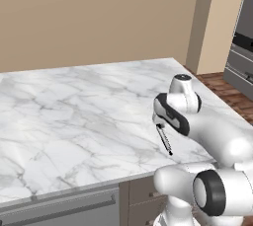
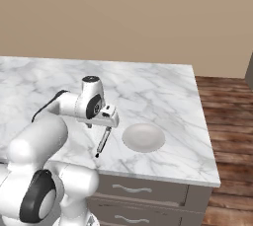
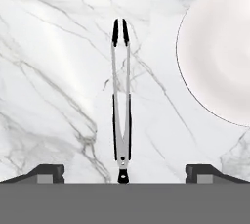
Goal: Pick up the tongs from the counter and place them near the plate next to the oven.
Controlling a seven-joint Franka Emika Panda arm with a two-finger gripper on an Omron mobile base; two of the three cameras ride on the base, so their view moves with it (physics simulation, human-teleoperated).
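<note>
while the white arm reaches forward from the base, its gripper [image 3: 122,174] hangs just above the tongs [image 3: 121,105], fingers [image 3: 46,173] spread wide with one dark tip on either side of the rod and neither touching it. nearest the base, in the left base view, the edge of the marble top runs over brown cabinet drawers [image 1: 143,195] and a silver-fronted panel with a long handle [image 1: 59,210]. on the counter [image 1: 74,121], close to that front edge, the tongs [image 1: 164,140] lie flat on the stone, a thin silver-grey rod with black at both ends. from the hand view their hinged black end sits between the finger tips, and the two slim arms run away from the gripper to a pair of black tips lying close together. in the right base view the tongs [image 2: 103,141] lie just beside a round white plate [image 2: 143,137], apart from it, with bare marble between. the plate [image 3: 217,54] fills the upper right of the hand view, its rim near the tongs but not touching them. farther off, the counter [image 2: 148,87] stretches back to a plain tan wall [image 2: 123,18]. to the right, past the counter's end, lies wooden floor [image 2: 225,106], and in the left base view the silver trim of a dark-fronted appliance [image 1: 241,57] shows at the far right edge.
</note>
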